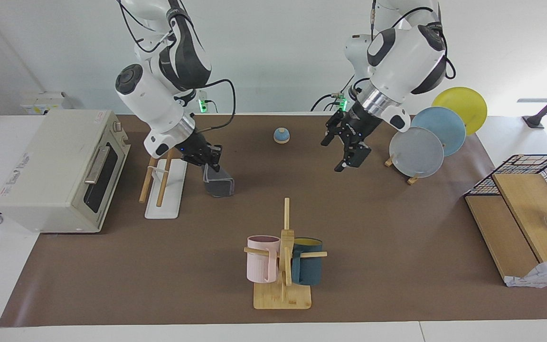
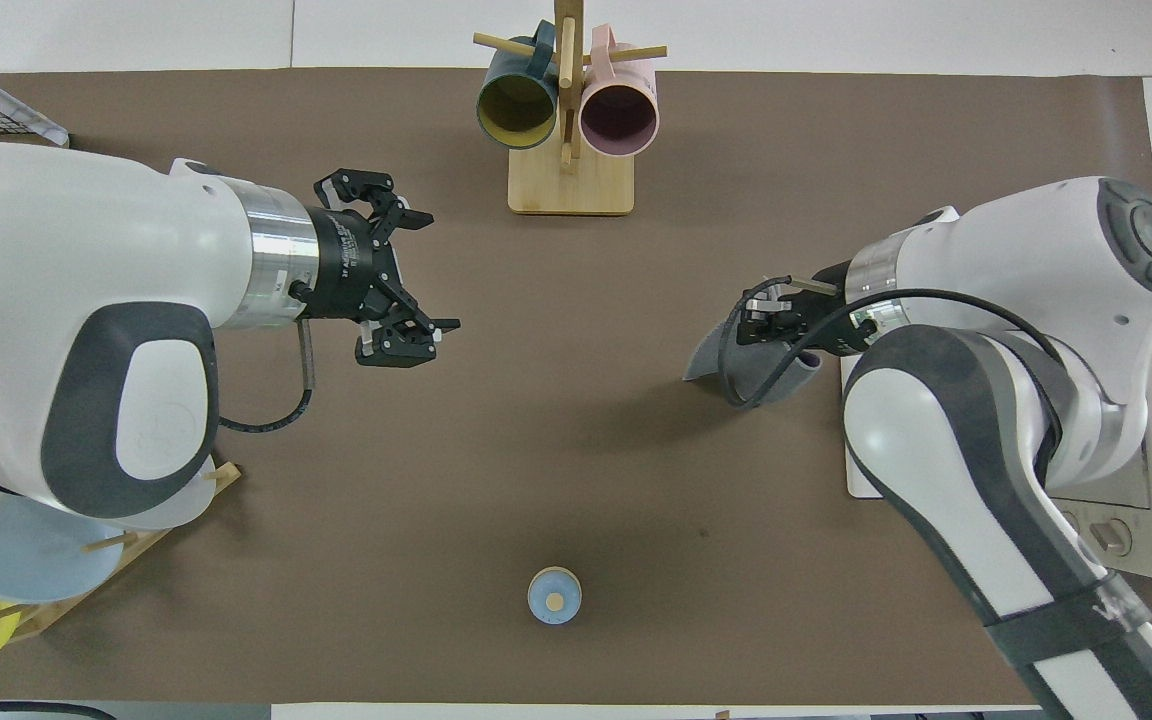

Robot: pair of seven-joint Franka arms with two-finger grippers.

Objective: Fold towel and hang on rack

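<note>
White wall (image 1: pixel 278 47), brown-topped table (image 1: pixel 397 228)

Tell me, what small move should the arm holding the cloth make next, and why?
Probably carry it sideways until it is over the rack's rods. The right gripper is shut on the folded towel, which hangs just beside the rack. The left gripper is open, empty and still pulling away.
</note>
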